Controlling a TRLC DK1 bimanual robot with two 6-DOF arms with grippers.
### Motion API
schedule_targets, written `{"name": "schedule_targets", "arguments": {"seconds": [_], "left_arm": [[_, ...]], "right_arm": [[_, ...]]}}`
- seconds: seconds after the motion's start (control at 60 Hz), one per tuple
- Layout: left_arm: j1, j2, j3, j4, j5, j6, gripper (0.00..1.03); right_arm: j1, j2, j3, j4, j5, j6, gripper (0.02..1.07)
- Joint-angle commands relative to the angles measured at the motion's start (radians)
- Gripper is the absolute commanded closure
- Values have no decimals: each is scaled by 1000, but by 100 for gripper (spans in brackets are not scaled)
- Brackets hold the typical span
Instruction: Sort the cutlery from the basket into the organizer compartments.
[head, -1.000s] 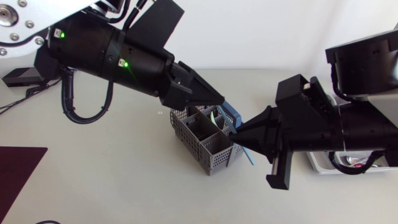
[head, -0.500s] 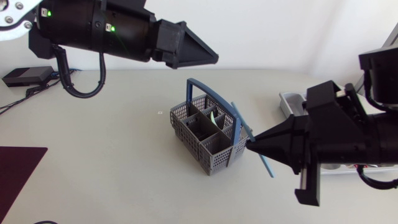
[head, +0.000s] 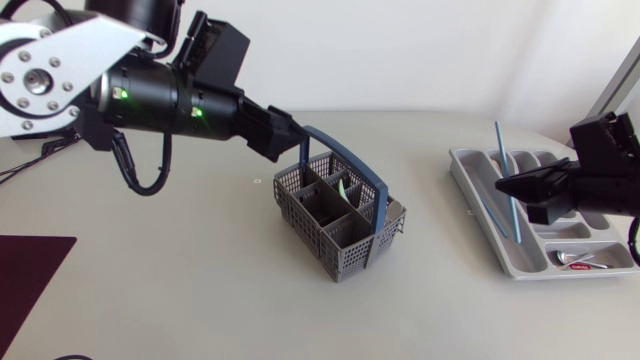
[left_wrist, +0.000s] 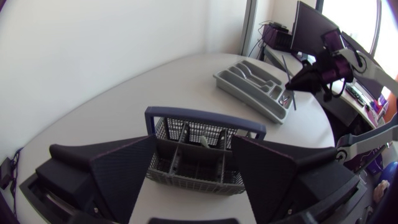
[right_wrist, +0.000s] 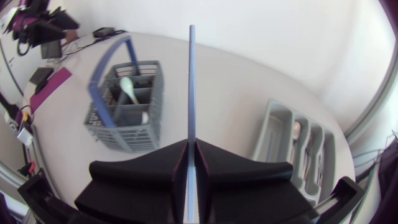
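One grey lattice plastic basket (head: 330, 235) with a blue hoop handle stands mid-table; the left gripper (head: 288, 138) sits just far-left of it, wedge fingers apart. At right, the right gripper (head: 508, 186) is clamped on one slim blue utensil (head: 502, 150) over the single moulded grey organizer (head: 472, 185).

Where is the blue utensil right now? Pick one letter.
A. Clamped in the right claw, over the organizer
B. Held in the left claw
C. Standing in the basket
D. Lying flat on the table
A: the right claw is shut on the blue utensil, and the head view shows it above the organizer, well clear of the basket.
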Motion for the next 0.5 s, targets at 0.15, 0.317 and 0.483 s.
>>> {"name": "schedule_targets", "arguments": {"seconds": [0.15, 0.317, 0.483], "left_arm": [[-1, -21, -147, 50, -79, 81, 20], [11, -12, -229, 104, -107, 105, 20], [25, 23, -235, 113, -120, 125, 20]], "right_arm": [[-169, 482, 144, 148, 83, -14, 101], [-177, 709, 229, 229, 155, 25, 101], [-154, 809, 266, 283, 218, 68, 101]]}}
